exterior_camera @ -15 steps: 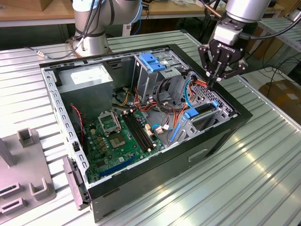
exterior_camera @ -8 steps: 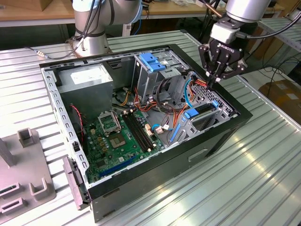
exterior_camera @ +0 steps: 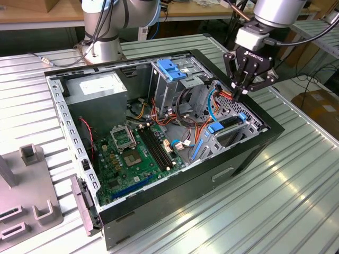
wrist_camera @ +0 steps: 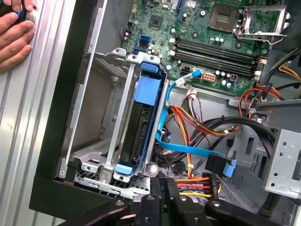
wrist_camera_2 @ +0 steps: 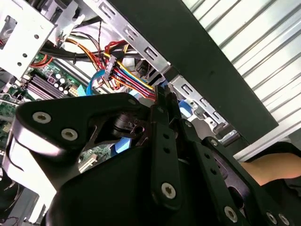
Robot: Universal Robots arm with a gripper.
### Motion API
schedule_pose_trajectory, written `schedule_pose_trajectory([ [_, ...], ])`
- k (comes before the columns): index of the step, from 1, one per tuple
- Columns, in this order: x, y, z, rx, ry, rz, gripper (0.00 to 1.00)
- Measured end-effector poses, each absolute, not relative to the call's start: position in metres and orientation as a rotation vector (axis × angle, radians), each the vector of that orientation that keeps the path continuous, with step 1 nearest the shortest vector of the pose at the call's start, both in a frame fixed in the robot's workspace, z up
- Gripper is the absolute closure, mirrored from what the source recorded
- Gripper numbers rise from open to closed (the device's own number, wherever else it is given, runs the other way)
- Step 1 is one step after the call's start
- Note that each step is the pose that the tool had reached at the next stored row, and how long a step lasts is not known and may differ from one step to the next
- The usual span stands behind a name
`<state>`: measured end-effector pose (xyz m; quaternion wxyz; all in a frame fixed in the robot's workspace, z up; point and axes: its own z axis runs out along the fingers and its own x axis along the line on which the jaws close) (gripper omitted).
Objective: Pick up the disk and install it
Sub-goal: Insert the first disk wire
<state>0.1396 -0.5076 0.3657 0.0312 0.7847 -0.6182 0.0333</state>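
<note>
Open computer case (exterior_camera: 159, 211) on a ribbed metal table (exterior_camera: 275, 201). Inside the case: green motherboard (exterior_camera: 132, 159) on the floor, grey power-supply box (exterior_camera: 100, 90) at one corner, blue-topped drive cage (exterior_camera: 172, 71) beside the motherboard.

A ribbed metal table (exterior_camera: 275, 196) with long parallel grooves spreads across the foreground of the exterior view, catching bright glare from overhead light. Behind it, along the top edge, runs a wooden bench (exterior_camera: 53, 13) with dark space underneath. At the exterior view's right, past the table's edge, a cardboard box (exterior_camera: 320, 103) sits low on the floor among loose cables. At the exterior view's left, a grey fixture (exterior_camera: 24, 196) with upright blocks rests on the table.
</note>
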Motion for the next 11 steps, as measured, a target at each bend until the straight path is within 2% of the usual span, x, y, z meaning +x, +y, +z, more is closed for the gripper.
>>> schedule_pose_trajectory([
  [11, 0.1329, -0.5091, 0.3635, 2.31, -2.031, 0.096, 0.83],
])
